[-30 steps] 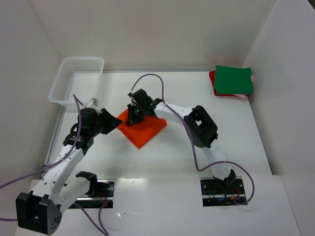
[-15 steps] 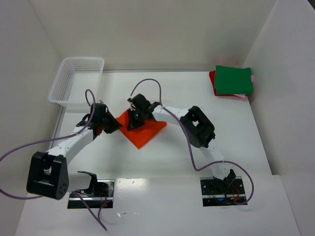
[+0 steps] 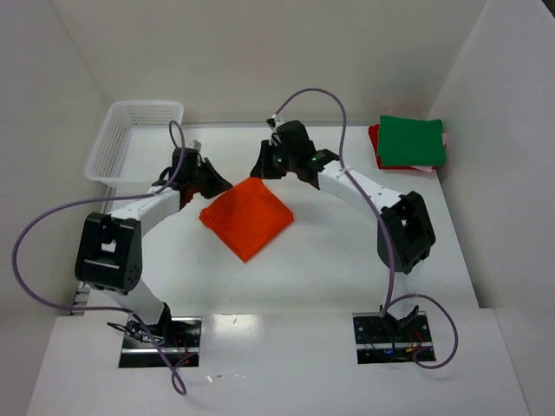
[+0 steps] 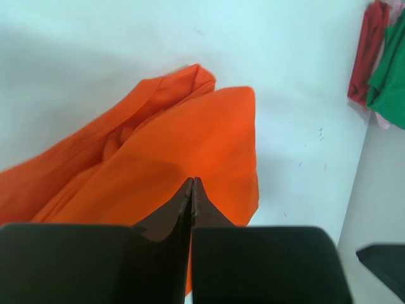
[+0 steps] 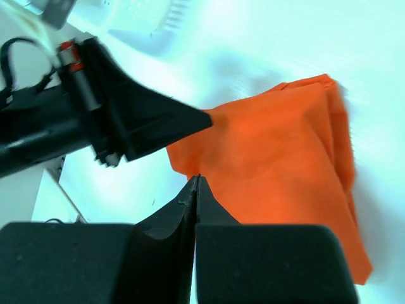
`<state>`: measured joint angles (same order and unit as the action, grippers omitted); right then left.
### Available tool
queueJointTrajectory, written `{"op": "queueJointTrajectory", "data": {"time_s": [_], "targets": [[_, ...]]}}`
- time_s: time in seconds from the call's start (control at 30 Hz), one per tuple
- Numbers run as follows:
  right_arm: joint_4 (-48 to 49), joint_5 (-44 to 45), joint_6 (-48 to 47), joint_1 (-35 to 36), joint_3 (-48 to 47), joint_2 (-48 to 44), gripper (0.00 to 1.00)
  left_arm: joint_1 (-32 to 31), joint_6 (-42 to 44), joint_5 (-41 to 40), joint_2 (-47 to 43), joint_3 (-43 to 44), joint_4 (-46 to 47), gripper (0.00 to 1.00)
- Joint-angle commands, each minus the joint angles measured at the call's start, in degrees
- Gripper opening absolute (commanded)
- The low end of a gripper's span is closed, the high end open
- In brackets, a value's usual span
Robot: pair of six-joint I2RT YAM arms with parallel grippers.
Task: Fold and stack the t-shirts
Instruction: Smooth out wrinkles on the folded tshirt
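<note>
The bright orange t-shirt [image 3: 248, 217] lies folded into a rough square on the table's middle. It also shows in the left wrist view [image 4: 190, 139] and the right wrist view [image 5: 285, 164]. My left gripper [image 3: 225, 185] is shut and empty at the shirt's far left corner, its tips [image 4: 192, 182] just above the cloth. My right gripper [image 3: 261, 168] is shut and empty just beyond the shirt's far edge, with its tips [image 5: 197, 178] over the cloth. A green folded shirt [image 3: 411, 140] tops a stack on red [image 3: 375, 139] and pale pink ones at the far right.
A white plastic mesh basket [image 3: 134, 147] stands at the far left, close behind my left arm. White walls close in the table on the left, back and right. The stack shows at the right edge of the left wrist view [image 4: 386, 69]. The left gripper shows in the right wrist view [image 5: 126, 120].
Both grippers have come off the orange shirt and moved toward the far side. The shirt now lies uncovered, still in about the same place.
</note>
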<state>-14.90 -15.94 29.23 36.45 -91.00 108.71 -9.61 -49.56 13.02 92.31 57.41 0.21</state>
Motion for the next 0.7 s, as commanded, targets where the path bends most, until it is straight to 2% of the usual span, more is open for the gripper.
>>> {"op": "queueJointTrajectory", "data": {"time_s": [0.0,0.13,0.23,0.43,0.57,0.67], "targets": [[1.6,0.7,-1.6,0.9,4.9,0.4,0.0,-0.2,1.6,6.4,5.7,3.4,6.6,0.0],[3.2,-2.7,-2.2,0.9,9.0,2.7,0.0,-2.3,0.4,7.6,9.8,4.6,8.4,0.0],[4.4,-2.7,-2.2,0.9,10.7,5.0,0.0,-2.3,-0.1,6.1,11.3,3.3,6.0,0.0],[4.4,3.4,-2.7,0.9,10.1,10.4,0.0,-1.1,-1.2,1.0,11.9,-1.0,3.5,0.0],[3.5,4.1,-2.7,0.3,9.9,11.6,0.0,0.8,0.1,2.0,15.0,-0.8,3.5,0.0],[3.5,4.1,-2.7,0.3,11.1,11.6,0.0,1.3,2.1,5.0,17.4,1.4,4.0,0.04]]}}
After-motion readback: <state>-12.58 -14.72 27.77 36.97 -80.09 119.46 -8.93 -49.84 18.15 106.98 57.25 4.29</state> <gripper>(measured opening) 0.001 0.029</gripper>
